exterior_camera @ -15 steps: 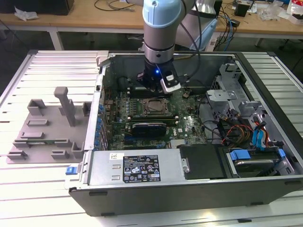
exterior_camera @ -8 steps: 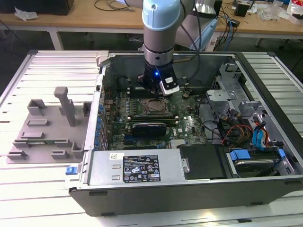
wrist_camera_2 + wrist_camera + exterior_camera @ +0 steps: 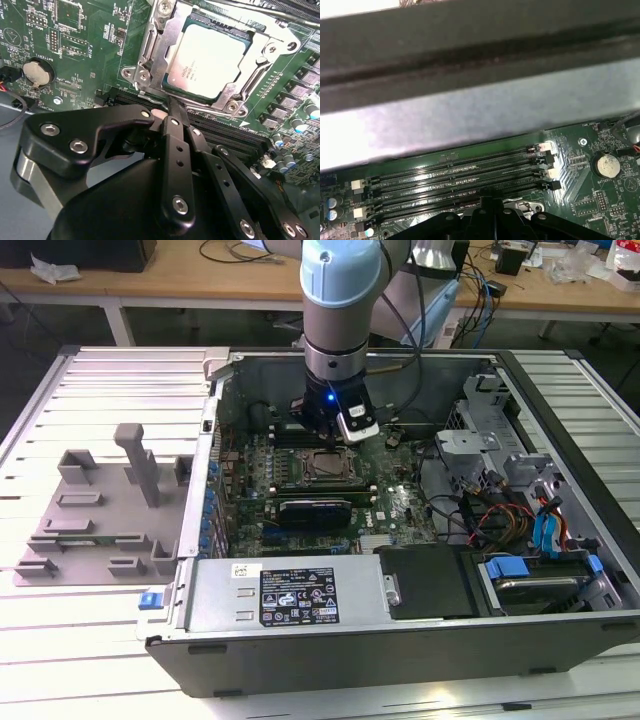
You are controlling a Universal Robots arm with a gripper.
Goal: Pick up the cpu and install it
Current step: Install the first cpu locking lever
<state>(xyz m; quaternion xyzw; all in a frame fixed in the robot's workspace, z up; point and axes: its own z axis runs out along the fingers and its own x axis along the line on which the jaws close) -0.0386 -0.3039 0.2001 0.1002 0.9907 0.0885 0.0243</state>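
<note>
- Cpu (image 3: 210, 60) sits flat inside the metal socket frame (image 3: 150, 55) on the motherboard (image 3: 85, 55), silvery top facing up; seating looks done.
- Claw (image 3: 172, 112) hangs just beside the socket's edge, over the memory slots (image 3: 460, 175), fingers pressed together and holding nothing.
- Judging by this, any next move calls for care around the socket's frame.
- Arm (image 3: 340, 300) stands upright over the open computer case (image 3: 400, 640), wrist pointing straight down.

Pale-blue joint cap over a silver arm (image 3: 340, 310); black tool (image 3: 172, 112) links studded with silver screws.
</note>
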